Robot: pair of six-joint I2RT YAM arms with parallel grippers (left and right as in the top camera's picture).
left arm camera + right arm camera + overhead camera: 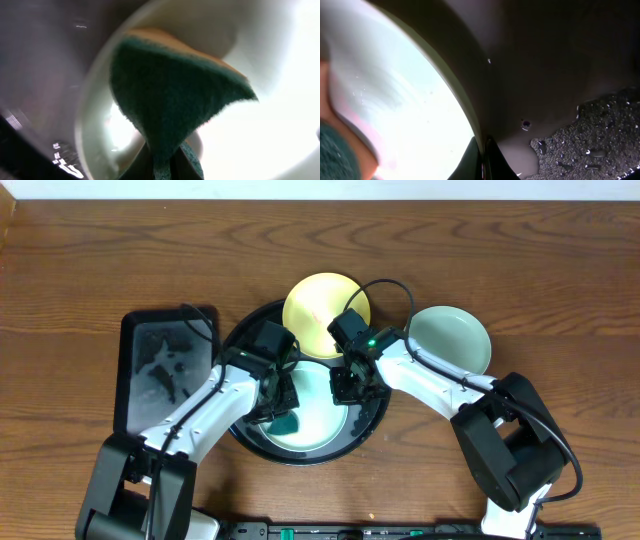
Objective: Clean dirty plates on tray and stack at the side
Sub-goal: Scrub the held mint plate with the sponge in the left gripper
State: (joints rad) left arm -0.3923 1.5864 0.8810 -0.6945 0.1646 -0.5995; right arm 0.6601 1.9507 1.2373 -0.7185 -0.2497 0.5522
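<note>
A pale mint-blue plate (320, 412) lies in the round black tray (375, 420). My left gripper (283, 402) is shut on a green sponge with a yellow back (170, 100) and presses it onto the plate's left part (260, 140). My right gripper (347, 387) is shut on the plate's right rim; the right wrist view shows the rim (465, 105) pinched between the fingers (482, 162). The pale yellow plate (320, 300) sits at the tray's far edge. The second mint-blue plate (452, 340) rests on the table to the right.
A black rectangular tray (165, 370), wet and shiny, lies left of the round tray. The round tray's floor (600, 135) is wet with droplets. A black cable arcs over the yellow plate. Wooden table all around.
</note>
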